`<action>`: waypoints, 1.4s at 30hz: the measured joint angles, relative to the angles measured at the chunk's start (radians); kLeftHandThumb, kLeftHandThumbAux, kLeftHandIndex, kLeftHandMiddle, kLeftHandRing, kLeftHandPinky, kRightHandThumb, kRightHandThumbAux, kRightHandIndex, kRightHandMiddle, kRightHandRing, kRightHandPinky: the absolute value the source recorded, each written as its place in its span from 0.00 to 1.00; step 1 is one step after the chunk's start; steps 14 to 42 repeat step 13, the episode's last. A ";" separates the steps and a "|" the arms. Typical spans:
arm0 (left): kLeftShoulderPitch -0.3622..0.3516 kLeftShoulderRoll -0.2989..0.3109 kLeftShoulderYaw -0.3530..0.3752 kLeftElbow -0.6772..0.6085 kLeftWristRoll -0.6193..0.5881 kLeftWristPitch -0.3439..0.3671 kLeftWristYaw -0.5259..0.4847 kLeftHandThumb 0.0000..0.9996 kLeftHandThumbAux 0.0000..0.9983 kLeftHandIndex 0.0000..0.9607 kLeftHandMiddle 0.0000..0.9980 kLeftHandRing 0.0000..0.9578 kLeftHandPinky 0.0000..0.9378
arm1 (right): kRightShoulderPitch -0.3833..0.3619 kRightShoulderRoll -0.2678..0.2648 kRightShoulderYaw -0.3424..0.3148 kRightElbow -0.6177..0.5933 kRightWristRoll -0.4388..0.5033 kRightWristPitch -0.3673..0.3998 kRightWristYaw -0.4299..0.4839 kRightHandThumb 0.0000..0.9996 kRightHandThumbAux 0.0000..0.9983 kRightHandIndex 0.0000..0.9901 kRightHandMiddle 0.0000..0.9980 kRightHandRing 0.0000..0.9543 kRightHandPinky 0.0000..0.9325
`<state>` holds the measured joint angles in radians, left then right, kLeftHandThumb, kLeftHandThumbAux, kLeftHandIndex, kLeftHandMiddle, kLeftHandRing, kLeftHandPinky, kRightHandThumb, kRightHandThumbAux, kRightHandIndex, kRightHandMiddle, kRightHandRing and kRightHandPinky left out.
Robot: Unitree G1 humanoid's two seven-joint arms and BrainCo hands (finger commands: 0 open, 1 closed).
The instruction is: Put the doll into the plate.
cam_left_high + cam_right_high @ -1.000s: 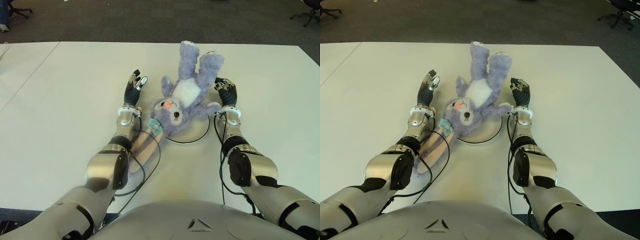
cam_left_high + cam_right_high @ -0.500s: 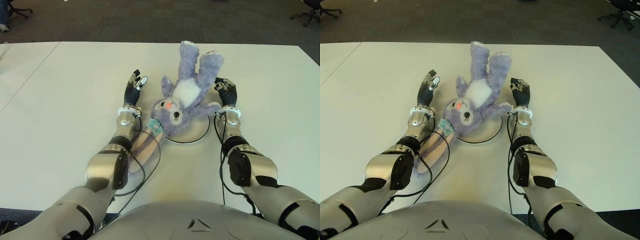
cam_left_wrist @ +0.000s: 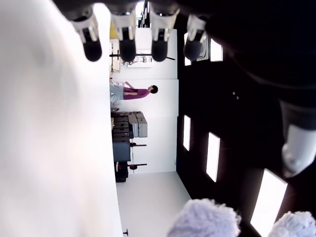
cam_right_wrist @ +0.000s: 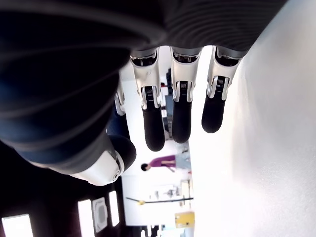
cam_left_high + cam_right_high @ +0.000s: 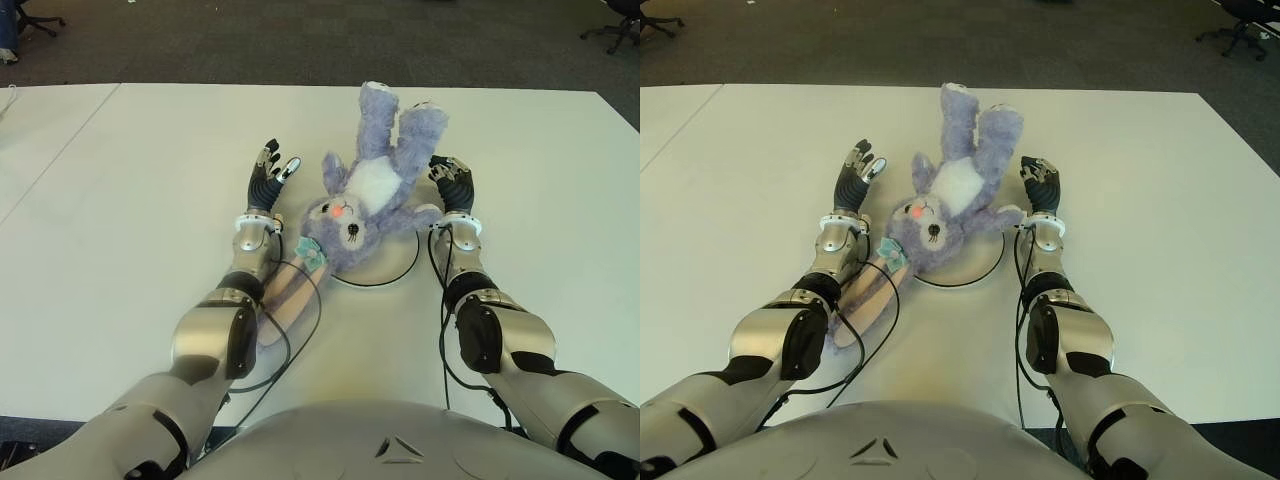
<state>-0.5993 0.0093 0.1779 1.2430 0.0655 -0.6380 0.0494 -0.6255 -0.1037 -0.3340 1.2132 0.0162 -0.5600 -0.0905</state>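
Doll (image 5: 372, 200), a soft plush rabbit, lies on its back with head and trunk over the plate (image 5: 395, 275); its long ears trail off the rim onto the counter (image 5: 120, 200) and its legs point away from the robot. It looks light, limp and easy to squeeze, so the trunk is judged the best place to take hold, since the ears or a limb would let it dangle. Left robot hand (image 5: 268, 177) shows just left of the doll, fingers spread, holding nothing. Right robot hand (image 5: 452, 183) shows just right of it, fingers loosely extended, likewise released
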 measured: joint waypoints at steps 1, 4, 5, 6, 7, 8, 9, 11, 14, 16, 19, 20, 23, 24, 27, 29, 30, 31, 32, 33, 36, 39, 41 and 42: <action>0.000 0.000 -0.004 -0.001 0.007 0.005 0.014 0.00 0.65 0.00 0.01 0.01 0.03 | 0.000 0.000 0.000 0.000 0.000 0.000 0.000 0.68 0.74 0.41 0.29 0.27 0.29; 0.000 0.001 -0.022 -0.006 0.029 0.023 0.055 0.00 0.68 0.00 0.02 0.02 0.04 | 0.000 0.000 -0.001 0.000 0.001 0.000 0.001 0.68 0.74 0.41 0.30 0.29 0.31; -0.001 0.002 -0.029 -0.007 0.036 0.028 0.066 0.01 0.70 0.00 0.02 0.02 0.04 | 0.001 0.000 -0.002 0.000 0.001 0.000 0.001 0.68 0.74 0.41 0.31 0.30 0.30; -0.001 0.002 -0.035 -0.008 0.043 0.033 0.077 0.01 0.70 0.00 0.02 0.02 0.04 | 0.001 0.000 -0.002 0.000 0.002 0.000 0.002 0.68 0.74 0.41 0.31 0.30 0.30; -0.001 0.003 -0.040 -0.009 0.049 0.037 0.086 0.03 0.71 0.00 0.02 0.02 0.03 | 0.001 0.000 -0.003 0.000 0.003 0.000 0.002 0.68 0.74 0.41 0.31 0.30 0.30; -0.001 0.003 -0.044 -0.010 0.056 0.041 0.095 0.03 0.71 0.00 0.02 0.02 0.03 | 0.001 0.000 -0.004 0.000 0.004 0.000 0.003 0.68 0.74 0.41 0.31 0.31 0.30; -0.001 0.003 -0.046 -0.010 0.060 0.043 0.102 0.05 0.72 0.00 0.02 0.02 0.03 | 0.001 0.000 -0.004 0.000 0.005 0.000 0.004 0.68 0.74 0.41 0.31 0.31 0.31; -0.001 0.003 -0.049 -0.012 0.067 0.047 0.112 0.07 0.73 0.01 0.02 0.02 0.03 | 0.001 0.000 -0.006 0.000 0.006 0.000 0.006 0.69 0.74 0.41 0.31 0.31 0.32; -0.001 0.003 -0.050 -0.013 0.073 0.050 0.117 0.09 0.75 0.02 0.02 0.02 0.04 | 0.001 0.000 -0.008 0.000 0.008 0.000 0.009 0.69 0.74 0.41 0.31 0.32 0.33; -0.001 0.003 -0.050 -0.013 0.073 0.050 0.117 0.09 0.75 0.02 0.02 0.02 0.04 | 0.001 0.000 -0.008 0.000 0.008 0.000 0.009 0.69 0.74 0.41 0.31 0.32 0.33; -0.001 0.003 -0.050 -0.013 0.073 0.050 0.117 0.09 0.75 0.02 0.02 0.02 0.04 | 0.001 0.000 -0.008 0.000 0.008 0.000 0.009 0.69 0.74 0.41 0.31 0.32 0.33; -0.001 0.003 -0.050 -0.013 0.073 0.050 0.117 0.09 0.75 0.02 0.02 0.02 0.04 | 0.001 0.000 -0.008 0.000 0.008 0.000 0.009 0.69 0.74 0.41 0.31 0.32 0.33; -0.001 0.003 -0.050 -0.013 0.073 0.050 0.117 0.09 0.75 0.02 0.02 0.02 0.04 | 0.001 0.000 -0.008 0.000 0.008 0.000 0.009 0.69 0.74 0.41 0.31 0.32 0.33; -0.001 0.003 -0.050 -0.013 0.073 0.050 0.117 0.09 0.75 0.02 0.02 0.02 0.04 | 0.001 0.000 -0.008 0.000 0.008 0.000 0.009 0.69 0.74 0.41 0.31 0.32 0.33; -0.001 0.003 -0.050 -0.013 0.073 0.050 0.117 0.09 0.75 0.02 0.02 0.02 0.04 | 0.001 0.000 -0.008 0.000 0.008 0.000 0.009 0.69 0.74 0.41 0.31 0.32 0.33; -0.001 0.003 -0.050 -0.013 0.073 0.050 0.117 0.09 0.75 0.02 0.02 0.02 0.04 | 0.001 0.000 -0.008 0.000 0.008 0.000 0.009 0.69 0.74 0.41 0.31 0.32 0.33; -0.001 0.003 -0.050 -0.013 0.073 0.050 0.117 0.09 0.75 0.02 0.02 0.02 0.04 | 0.001 0.000 -0.008 0.000 0.008 0.000 0.009 0.69 0.74 0.41 0.31 0.32 0.33; -0.001 0.003 -0.050 -0.013 0.073 0.050 0.117 0.09 0.75 0.02 0.02 0.02 0.04 | 0.001 0.000 -0.008 0.000 0.008 0.000 0.009 0.69 0.74 0.41 0.31 0.32 0.33; -0.001 0.003 -0.050 -0.013 0.073 0.050 0.117 0.09 0.75 0.02 0.02 0.02 0.04 | 0.001 0.000 -0.008 0.000 0.008 0.000 0.009 0.69 0.74 0.41 0.31 0.32 0.33; -0.001 0.003 -0.050 -0.013 0.073 0.050 0.117 0.09 0.75 0.02 0.02 0.02 0.04 | 0.001 0.000 -0.008 0.000 0.008 0.000 0.009 0.69 0.74 0.41 0.31 0.32 0.33; -0.001 0.003 -0.050 -0.013 0.073 0.050 0.117 0.09 0.75 0.02 0.02 0.02 0.04 | 0.001 0.000 -0.008 0.000 0.008 0.000 0.009 0.69 0.74 0.41 0.31 0.32 0.33; -0.001 0.003 -0.050 -0.013 0.073 0.050 0.117 0.09 0.75 0.02 0.02 0.02 0.04 | 0.001 0.000 -0.008 0.000 0.008 0.000 0.009 0.69 0.74 0.41 0.31 0.32 0.33; -0.001 0.003 -0.050 -0.013 0.073 0.050 0.117 0.09 0.75 0.02 0.02 0.02 0.04 | 0.001 0.000 -0.008 0.000 0.008 0.000 0.009 0.69 0.74 0.41 0.31 0.32 0.33; -0.001 0.003 -0.050 -0.013 0.073 0.050 0.117 0.09 0.75 0.02 0.02 0.02 0.04 | 0.001 0.000 -0.008 0.000 0.008 0.000 0.009 0.69 0.74 0.41 0.31 0.32 0.33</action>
